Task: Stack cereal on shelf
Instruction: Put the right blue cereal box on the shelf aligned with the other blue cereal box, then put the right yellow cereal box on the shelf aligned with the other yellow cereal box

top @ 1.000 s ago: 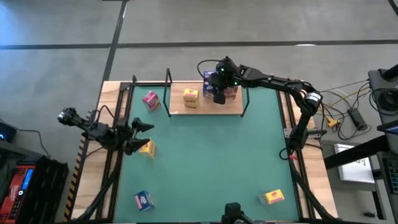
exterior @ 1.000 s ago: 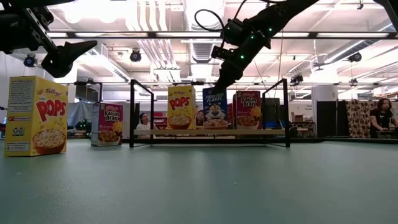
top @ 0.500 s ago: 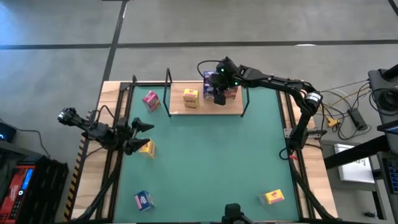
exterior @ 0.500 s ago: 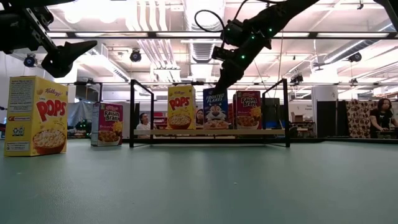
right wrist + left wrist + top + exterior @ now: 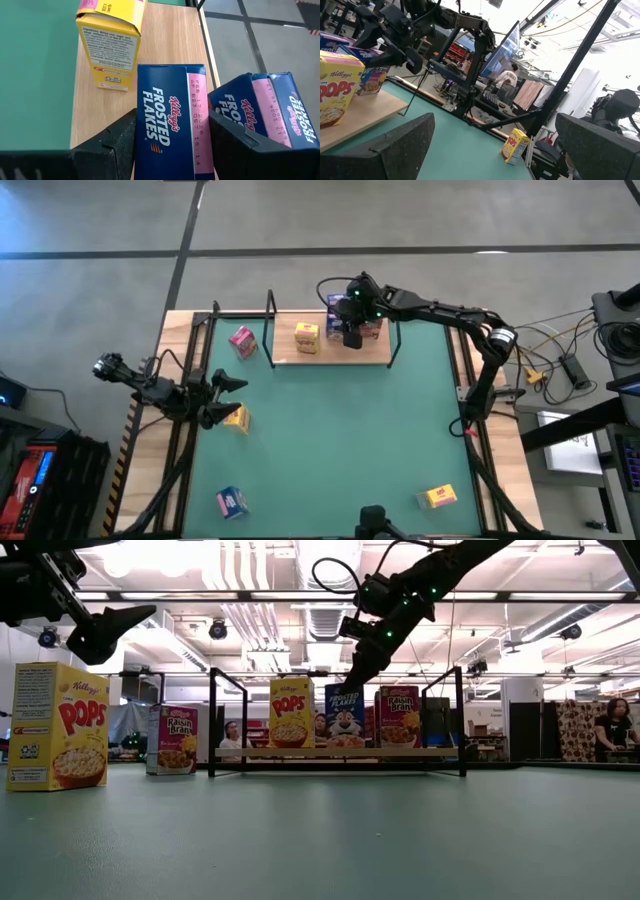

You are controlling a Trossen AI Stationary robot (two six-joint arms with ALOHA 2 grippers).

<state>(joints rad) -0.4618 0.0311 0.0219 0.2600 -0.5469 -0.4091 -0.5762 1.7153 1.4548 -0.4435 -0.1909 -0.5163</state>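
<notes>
The shelf [image 5: 330, 352] stands at the table's far side. On its board stand a yellow cereal box [image 5: 307, 337], a pink one [image 5: 398, 715] and a blue one [image 5: 260, 115]. My right gripper [image 5: 172, 117] reaches over the board and is shut on another blue Frosted Flakes box [image 5: 345, 718] between the yellow and the pink. At the table's left edge my left gripper [image 5: 228, 398] hangs open, above a yellow box [image 5: 237, 418] that stands on the green mat. My right gripper pinches the blue box between its two fingers [image 5: 115, 142], one on each broad face just below the top end [image 5: 170, 100]. The fingers slant down from above and from the right. The box stands upright, its bottom at board level.
On the mat are a pink box [image 5: 243, 341] left of the shelf, a blue box [image 5: 232, 501] near left and a yellow box [image 5: 438, 497] near right. Black uprights [image 5: 271, 310] frame the shelf. People show in the room behind.
</notes>
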